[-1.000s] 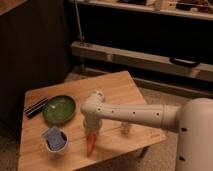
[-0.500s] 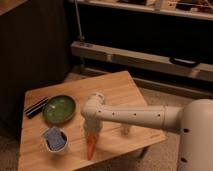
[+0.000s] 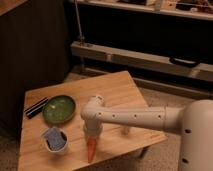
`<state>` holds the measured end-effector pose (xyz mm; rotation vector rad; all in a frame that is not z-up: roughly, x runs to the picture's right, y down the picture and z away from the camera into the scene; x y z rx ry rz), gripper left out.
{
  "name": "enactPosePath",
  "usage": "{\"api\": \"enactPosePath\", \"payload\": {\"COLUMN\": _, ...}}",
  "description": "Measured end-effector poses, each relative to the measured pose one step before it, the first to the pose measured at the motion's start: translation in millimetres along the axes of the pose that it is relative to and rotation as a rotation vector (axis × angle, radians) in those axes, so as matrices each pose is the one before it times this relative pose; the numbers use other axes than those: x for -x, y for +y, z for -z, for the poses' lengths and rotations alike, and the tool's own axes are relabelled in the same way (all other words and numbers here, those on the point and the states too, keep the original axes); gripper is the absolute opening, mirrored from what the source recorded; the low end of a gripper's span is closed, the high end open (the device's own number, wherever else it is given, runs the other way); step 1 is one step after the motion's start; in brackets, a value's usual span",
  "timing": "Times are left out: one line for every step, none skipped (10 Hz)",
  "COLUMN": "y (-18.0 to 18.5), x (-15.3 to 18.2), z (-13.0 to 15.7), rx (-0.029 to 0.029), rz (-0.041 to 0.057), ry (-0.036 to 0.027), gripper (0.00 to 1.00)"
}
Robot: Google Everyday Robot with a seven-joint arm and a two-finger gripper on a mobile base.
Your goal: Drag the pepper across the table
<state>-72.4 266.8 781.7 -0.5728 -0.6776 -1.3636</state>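
1. At the left of the frame, a flat black bar-shaped object [image 3: 36,107] lies at the left edge of the low rectangular light wood table [image 3: 120,87], whose top shows plank grain.
2. Just right of it sits a round green bowl [image 3: 59,109], shallow and glossy, with a paler inside.
3. Below the bowl, toward the lower left, stands a small pale cup [image 3: 54,140] holding something bluish-grey; what it holds is too unclear to name.
4. At the lower centre lies the slender orange-red tapered pepper [image 3: 91,150], smooth-skinned and carrot-like, its narrow tip pointing to the table's near edge.
5. Directly above the pepper's thick end is the white 2-finger gripper [image 3: 92,134], pointing down. I cannot tell how far its jaws are parted, nor whether they grip the pepper or only press on it.
6. From there the rounded white plastic arm [image 3: 135,117], dotted with small dark holes, runs right to the robot's bulky body at the frame's right edge.
7. Progress, as a judgement: the gripper seems already engaged with the pepper, which lies close to the near edge, so the drag looks underway or nearly complete. What may remain is finishing the stroke and lifting away.
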Motion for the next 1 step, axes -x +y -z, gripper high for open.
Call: {"api": "enactPosePath", "payload": {"y": 1.49, "x": 2.64, "z": 1.14, "rx": -0.00835, "rz": 0.00846, "ry": 0.00389, "gripper": 0.26}}
